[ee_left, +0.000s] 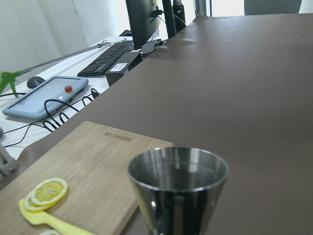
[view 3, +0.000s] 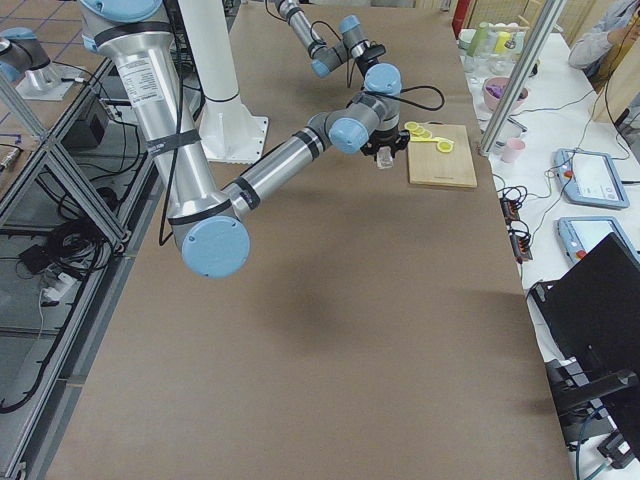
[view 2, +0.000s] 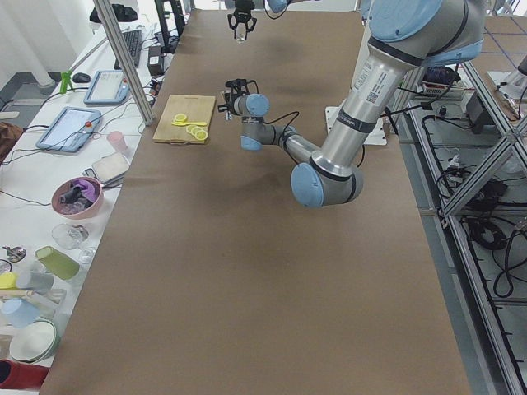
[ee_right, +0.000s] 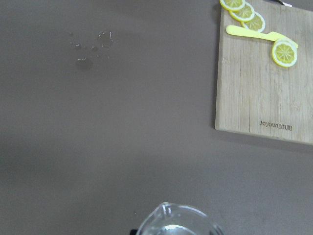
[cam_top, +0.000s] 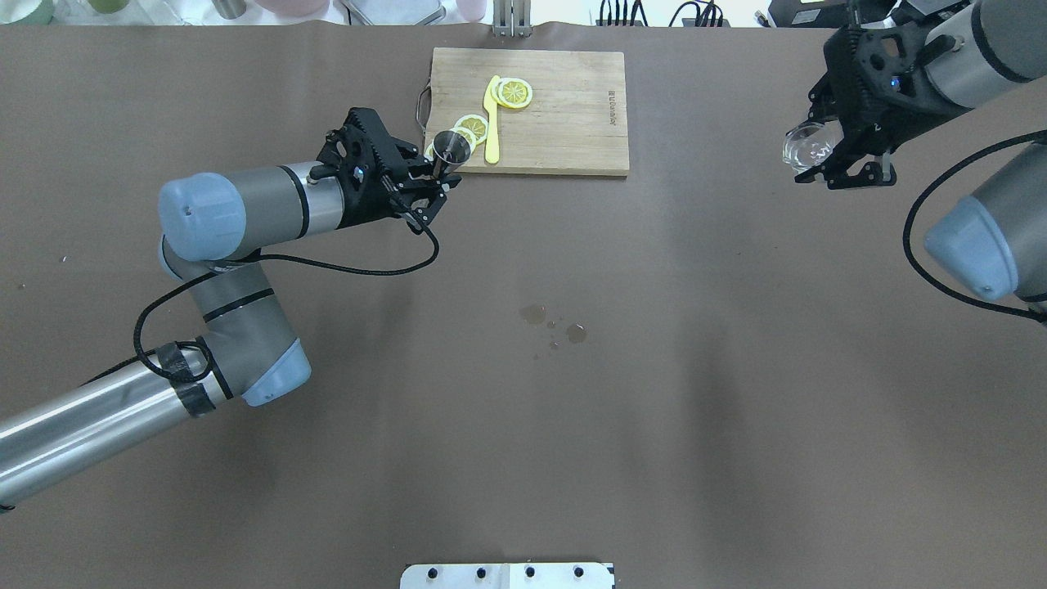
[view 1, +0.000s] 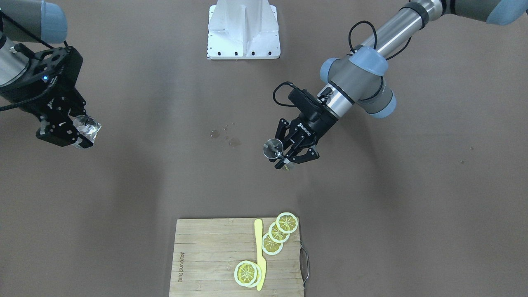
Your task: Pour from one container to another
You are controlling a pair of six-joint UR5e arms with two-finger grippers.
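left gripper (cam_top: pixel 435 178) clamps the small shiny steel cup (cam_top: pixel 451 149) in the air by the wooden cutting board (cam_top: pixel 572 114); right gripper (cam_top: pixel 844 162) pinches the clear glass jug (cam_top: pixel 806 147), well apart; glass looks slick and breakable, so i'd hold its wall snugly

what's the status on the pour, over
Left gripper shut on steel cup, by the cutting board. Right gripper shut on glass jug, far off. Only droplets on the table between them.
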